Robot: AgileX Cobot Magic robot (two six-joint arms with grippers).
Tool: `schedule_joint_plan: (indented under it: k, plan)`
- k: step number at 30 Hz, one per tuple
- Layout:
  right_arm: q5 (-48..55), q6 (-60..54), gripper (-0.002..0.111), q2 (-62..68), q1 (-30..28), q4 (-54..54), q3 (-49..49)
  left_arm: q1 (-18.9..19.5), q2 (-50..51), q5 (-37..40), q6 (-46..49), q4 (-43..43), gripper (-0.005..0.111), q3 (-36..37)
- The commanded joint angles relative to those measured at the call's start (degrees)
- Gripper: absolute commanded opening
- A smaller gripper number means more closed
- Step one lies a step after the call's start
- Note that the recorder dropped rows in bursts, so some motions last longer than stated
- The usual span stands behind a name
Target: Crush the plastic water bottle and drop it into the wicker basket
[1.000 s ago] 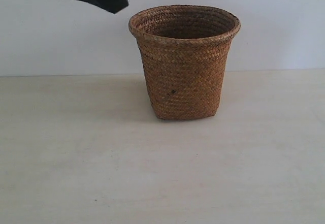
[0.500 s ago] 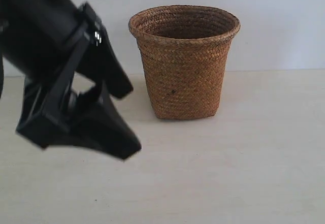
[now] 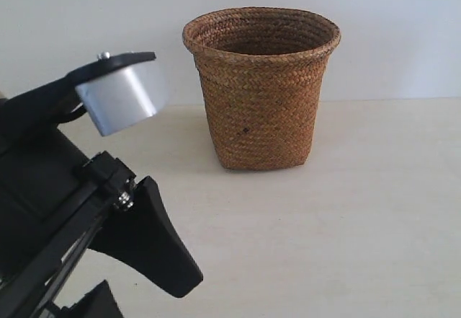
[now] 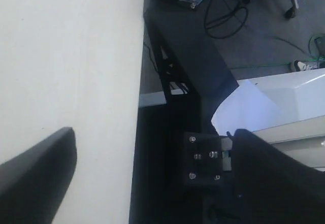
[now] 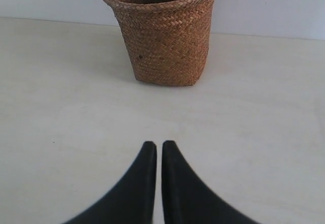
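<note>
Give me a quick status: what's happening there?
Left gripper open, empty. Right gripper shut, empty. Basket upright on table; bottle not in sight. Nothing blocking basket.

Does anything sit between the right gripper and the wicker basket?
Nothing visible does: in the right wrist view only bare table lies between the right gripper and the wicker basket. The plastic water bottle shows in no view.
</note>
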Motion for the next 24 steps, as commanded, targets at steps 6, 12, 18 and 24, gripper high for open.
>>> schedule_joint_plan:
  k: [6,12,18,24]
  plan:
    - [-10.8,0.1,0.001,3.4,0.0,1.0,5.3,-0.5,-0.6,0.0,1.0,-6.0,0.065,0.5]
    - [-12.0,0.1,0.001,3.4,0.0,1.1,6.3,-0.5,-2.2,0.0,3.2,-8.9,0.004,1.7]
    - [-27.4,0.9,0.001,3.4,0.0,3.4,16.3,-0.5,-23.2,-13.1,4.7,-11.4,0.004,11.8]
    - [-39.0,2.0,0.001,3.4,0.0,3.5,23.0,-0.5,-36.2,-29.1,6.0,-13.7,0.004,18.5]
